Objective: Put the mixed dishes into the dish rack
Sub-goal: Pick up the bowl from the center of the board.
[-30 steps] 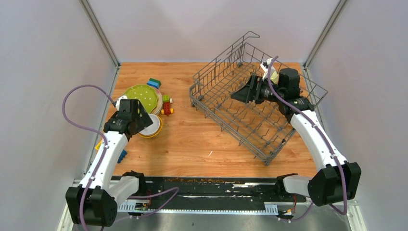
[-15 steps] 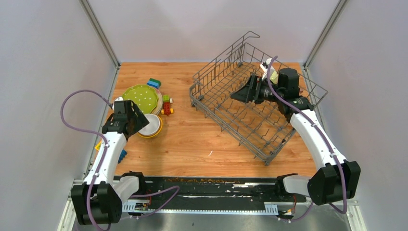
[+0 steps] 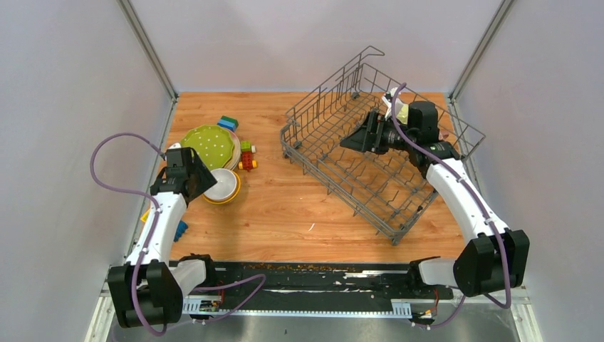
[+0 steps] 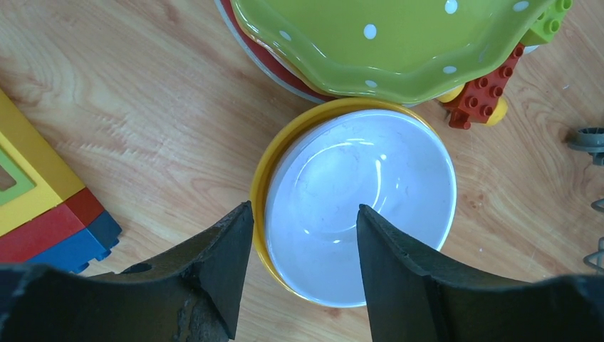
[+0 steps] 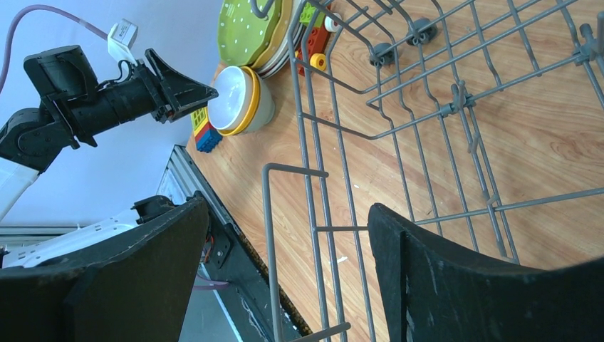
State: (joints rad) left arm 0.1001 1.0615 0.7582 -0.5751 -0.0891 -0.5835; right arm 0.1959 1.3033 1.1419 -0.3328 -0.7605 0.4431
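Straddling the near rim of the nested bowls, the left gripper [image 4: 303, 214] is recorded with jaws partly apart. One finger [image 4: 214, 263] is placed outside the yellow bowl [image 4: 258, 187], the other [image 4: 406, 285] over the inside of the white bowl [image 4: 384, 171]. Nothing is gripped. Contact with either rim cannot be told. The white bowl is nested in the yellow one, and both are set upright on the wooden table [image 3: 285, 206], at its left side.

Just beyond the bowls, a lime-green dotted plate [image 4: 399, 35] is stacked on other plates [image 4: 271, 60], of which only edges are shown. Whether the stack touches the yellow bowl cannot be told.

A red toy block [image 4: 484, 96] is noted just beside plate and bowl on the right. A yellow, red and blue block [image 4: 43, 206] is noted left of the gripper.

The dish rack [image 3: 370, 178] is set on the right half of the table, turned diagonally with its raised loop at the far end, well apart from bowls and plates.

The right gripper [image 3: 347, 142] is held over the far part of the rack, pointed toward the left side. From its wrist camera the jaws are seen spread wide. Nothing is held. Rack wires and table are seen past them.
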